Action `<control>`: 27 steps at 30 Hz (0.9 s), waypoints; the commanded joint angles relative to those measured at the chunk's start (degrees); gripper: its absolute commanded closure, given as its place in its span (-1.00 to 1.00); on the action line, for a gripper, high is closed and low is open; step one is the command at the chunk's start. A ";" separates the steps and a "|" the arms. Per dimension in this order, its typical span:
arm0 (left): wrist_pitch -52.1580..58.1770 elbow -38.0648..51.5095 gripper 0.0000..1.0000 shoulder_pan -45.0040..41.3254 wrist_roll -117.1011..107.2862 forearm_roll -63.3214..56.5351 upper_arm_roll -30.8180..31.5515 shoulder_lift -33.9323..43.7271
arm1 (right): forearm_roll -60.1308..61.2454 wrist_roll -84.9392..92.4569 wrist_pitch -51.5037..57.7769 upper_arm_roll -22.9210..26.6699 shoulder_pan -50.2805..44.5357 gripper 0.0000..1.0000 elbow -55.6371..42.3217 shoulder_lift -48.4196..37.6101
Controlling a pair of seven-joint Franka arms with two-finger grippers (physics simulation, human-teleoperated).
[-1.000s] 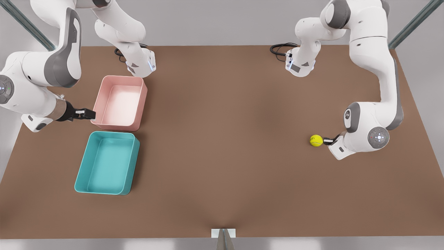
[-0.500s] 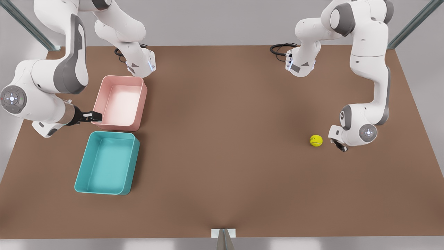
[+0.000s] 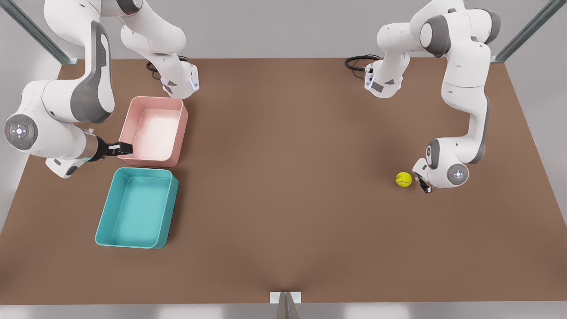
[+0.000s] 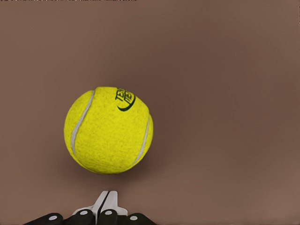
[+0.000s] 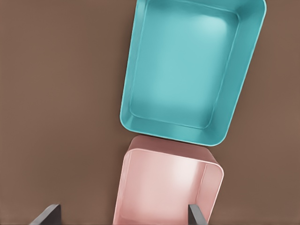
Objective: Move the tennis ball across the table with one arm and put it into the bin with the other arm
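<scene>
The yellow-green tennis ball (image 3: 403,179) rests on the brown table (image 3: 288,177) at the front view's right. My left gripper (image 3: 423,184) is low beside it, on the side away from the bins, a small gap off. In the left wrist view its fingertips (image 4: 106,200) are pressed together, shut on nothing, just short of the ball (image 4: 108,130). The teal bin (image 3: 137,208) lies at the front view's left. My right gripper (image 3: 123,148) hovers open by the left wall of the pink tray (image 3: 153,130), and its wrist view looks down on the bin (image 5: 190,70).
The pink tray (image 5: 164,187) stands right behind the teal bin, nearly touching it. Two arm bases with cables (image 3: 359,62) sit along the far edge of the table. A long stretch of bare tabletop separates the ball from the bin.
The left arm has folded in and dropped lower, its gripper drawing back from the ball and then edging closer again. The ball has stayed put. The right gripper has shifted slightly towards the pink tray.
</scene>
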State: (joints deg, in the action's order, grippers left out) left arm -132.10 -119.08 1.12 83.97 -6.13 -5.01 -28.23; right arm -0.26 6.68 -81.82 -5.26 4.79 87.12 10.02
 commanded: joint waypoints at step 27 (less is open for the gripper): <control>62.49 46.92 -1.00 -9.38 -113.32 11.05 7.20 11.71 | 0.00 1.15 -6.42 -0.19 -4.26 -1.00 -4.06 4.57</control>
State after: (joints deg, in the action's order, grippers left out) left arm -76.04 -72.05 -7.90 22.32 4.38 1.94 -16.30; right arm -0.39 8.02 -83.93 -5.29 1.37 83.58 13.90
